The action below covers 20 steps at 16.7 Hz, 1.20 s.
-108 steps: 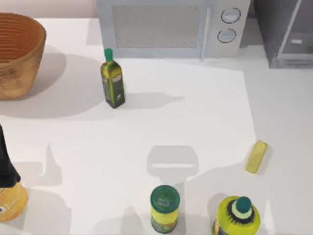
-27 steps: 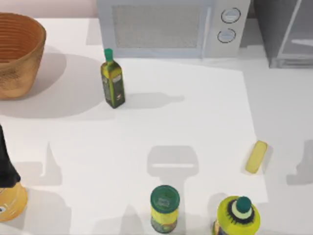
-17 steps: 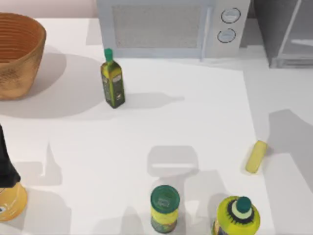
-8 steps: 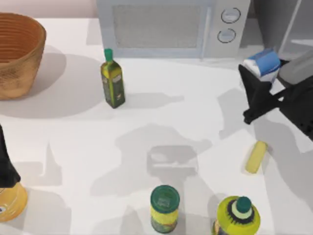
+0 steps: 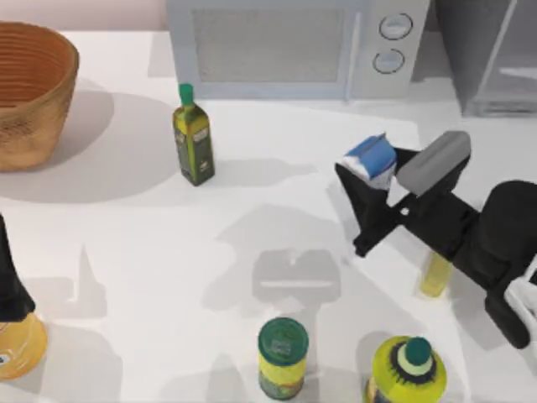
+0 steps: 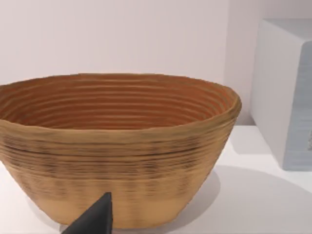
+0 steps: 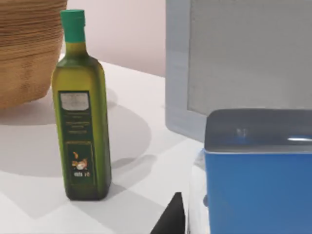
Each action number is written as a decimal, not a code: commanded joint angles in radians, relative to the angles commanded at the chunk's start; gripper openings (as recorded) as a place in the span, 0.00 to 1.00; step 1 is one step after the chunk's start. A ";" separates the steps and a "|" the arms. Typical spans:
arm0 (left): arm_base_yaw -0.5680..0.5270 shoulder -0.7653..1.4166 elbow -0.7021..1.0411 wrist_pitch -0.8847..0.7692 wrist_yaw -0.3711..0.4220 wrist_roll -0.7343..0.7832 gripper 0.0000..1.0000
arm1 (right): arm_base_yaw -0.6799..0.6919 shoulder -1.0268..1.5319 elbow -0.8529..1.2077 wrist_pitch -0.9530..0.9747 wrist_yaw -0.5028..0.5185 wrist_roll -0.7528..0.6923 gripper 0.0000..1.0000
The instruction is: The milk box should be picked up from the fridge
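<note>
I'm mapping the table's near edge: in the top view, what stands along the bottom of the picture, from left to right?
Orange bottle → green-lidded jar → yellow bottle with a green cap.

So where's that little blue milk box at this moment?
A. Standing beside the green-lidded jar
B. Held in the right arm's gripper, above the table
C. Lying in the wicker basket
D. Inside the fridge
B: the top view shows the milk box clamped in the right gripper over the table, away from the fridge.
</note>
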 joint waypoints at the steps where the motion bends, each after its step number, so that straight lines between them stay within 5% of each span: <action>1: 0.000 0.000 0.000 0.000 0.000 0.000 1.00 | 0.005 0.028 0.007 0.021 -0.004 0.000 0.00; 20: 0.000 0.000 0.000 0.000 0.000 0.000 1.00 | 0.068 0.209 0.284 -0.076 0.052 -0.002 0.00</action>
